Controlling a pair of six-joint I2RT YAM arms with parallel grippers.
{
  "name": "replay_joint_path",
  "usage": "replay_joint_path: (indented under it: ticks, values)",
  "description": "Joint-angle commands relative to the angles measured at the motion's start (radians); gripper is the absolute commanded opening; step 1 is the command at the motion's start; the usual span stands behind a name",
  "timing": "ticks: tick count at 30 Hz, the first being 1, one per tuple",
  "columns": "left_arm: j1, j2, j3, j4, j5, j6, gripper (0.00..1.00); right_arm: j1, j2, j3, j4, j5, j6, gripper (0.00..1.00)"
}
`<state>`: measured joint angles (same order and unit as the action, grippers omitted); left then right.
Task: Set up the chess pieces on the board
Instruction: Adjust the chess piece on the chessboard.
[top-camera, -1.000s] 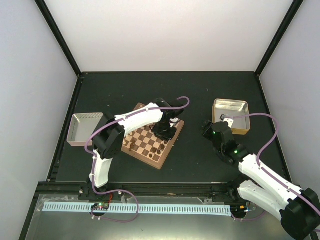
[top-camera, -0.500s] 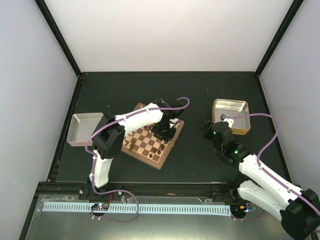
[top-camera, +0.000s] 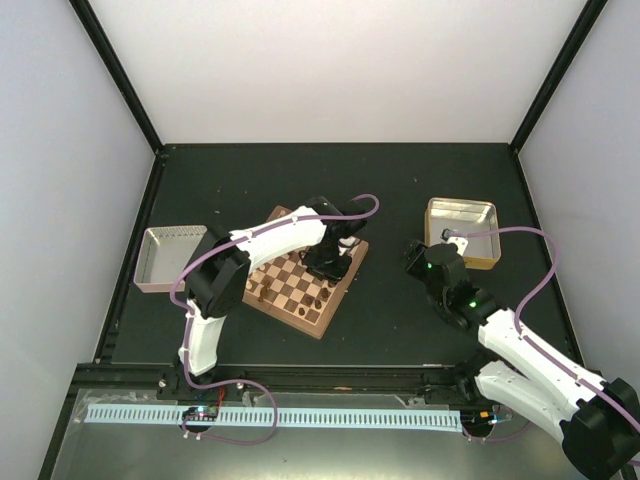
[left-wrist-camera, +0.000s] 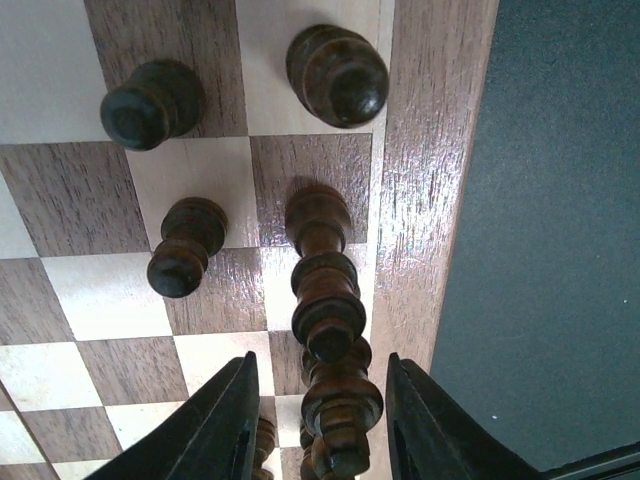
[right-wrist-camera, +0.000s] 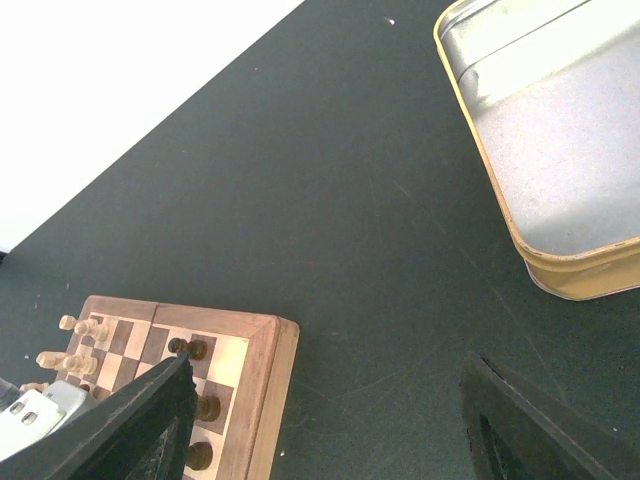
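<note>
The board (top-camera: 295, 290) lies askew at mid-frame on the dark desk (top-camera: 400, 190) in the top view. In its wrist view, the left pincer (left-wrist-camera: 322, 385) hangs at the bottom, by the board's right border. It is partly open, and its fingers (left-wrist-camera: 235, 420) flank an upright dark piece (left-wrist-camera: 340, 400) with a gap on the piece's left, so nothing is clamped. More dark pieces (left-wrist-camera: 185, 245) stand above it. The right pincer (right-wrist-camera: 325, 400) gapes wide and empty over the desk, with a tray (right-wrist-camera: 585, 280) at upper right.
</note>
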<state>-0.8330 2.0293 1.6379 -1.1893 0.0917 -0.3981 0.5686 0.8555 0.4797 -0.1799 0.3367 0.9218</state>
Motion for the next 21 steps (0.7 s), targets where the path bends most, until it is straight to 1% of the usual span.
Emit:
replay_joint_path:
  ticks: [1,6,9,11,15,18,21]
  values:
    - [-0.005,-0.006,0.039,-0.009,0.018,0.005,0.40,-0.007,-0.015,0.011,-0.004,0.016,-0.003,0.73]
    - [-0.003,-0.044,0.047,0.013,0.006,-0.003,0.51,-0.007,-0.019,0.022,-0.013,0.010,-0.013,0.73]
    - [0.001,-0.094,0.029,0.045,-0.026,-0.016,0.56,-0.007,-0.021,0.032,-0.012,-0.018,-0.036,0.73]
    - [0.010,-0.144,-0.005,0.082,-0.056,-0.033,0.57,-0.007,-0.017,0.039,0.003,-0.060,-0.066,0.73]
    - [0.051,-0.279,-0.121,0.193,-0.115,-0.082,0.58,-0.008,0.041,0.104,0.009,-0.164,-0.179,0.73]
    - [0.098,-0.418,-0.236,0.278,-0.151,-0.119,0.57,-0.007,0.144,0.205,-0.039,-0.260,-0.255,0.72]
    - [0.158,-0.569,-0.383,0.379,-0.175,-0.162,0.56,0.006,0.284,0.319,-0.066,-0.366,-0.307,0.67]
